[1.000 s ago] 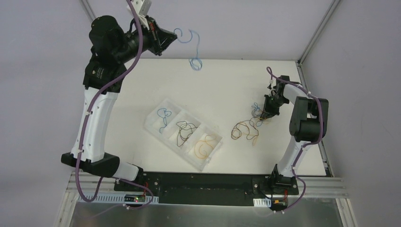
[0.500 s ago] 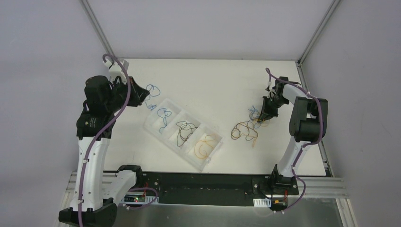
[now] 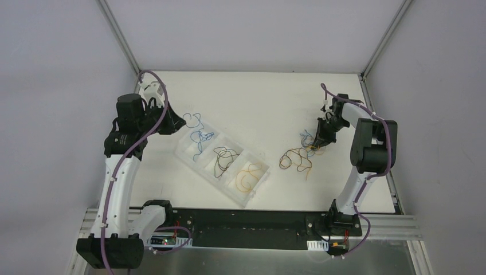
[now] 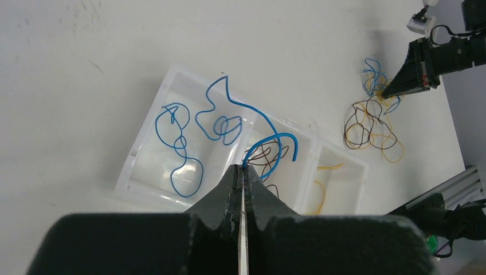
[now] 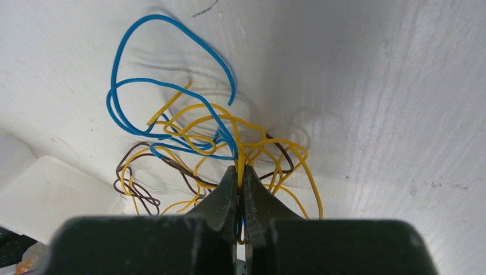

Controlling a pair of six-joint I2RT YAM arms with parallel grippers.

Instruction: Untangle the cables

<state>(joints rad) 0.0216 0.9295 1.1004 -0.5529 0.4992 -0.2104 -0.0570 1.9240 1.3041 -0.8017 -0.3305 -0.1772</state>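
Cables (image 3: 224, 158) in tray (image 3: 179, 152), one colour per compartment

open table (image 3: 269, 97) behind tray (image 3: 179, 152); cable tangle (image 3: 293, 156) right.

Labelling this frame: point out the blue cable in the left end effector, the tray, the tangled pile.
blue cable (image 4: 281, 136), left wrist view, its arched end.
tray (image 3: 182, 150), top view, left corner wall.
tangled pile (image 5: 220, 137), right wrist view, crossing strands.

A curly blue cable (image 4: 247, 107) hangs pinched in my left gripper (image 4: 242, 167). My right gripper (image 5: 239, 169) nips a blue, yellow and brown tangle (image 5: 218, 143).
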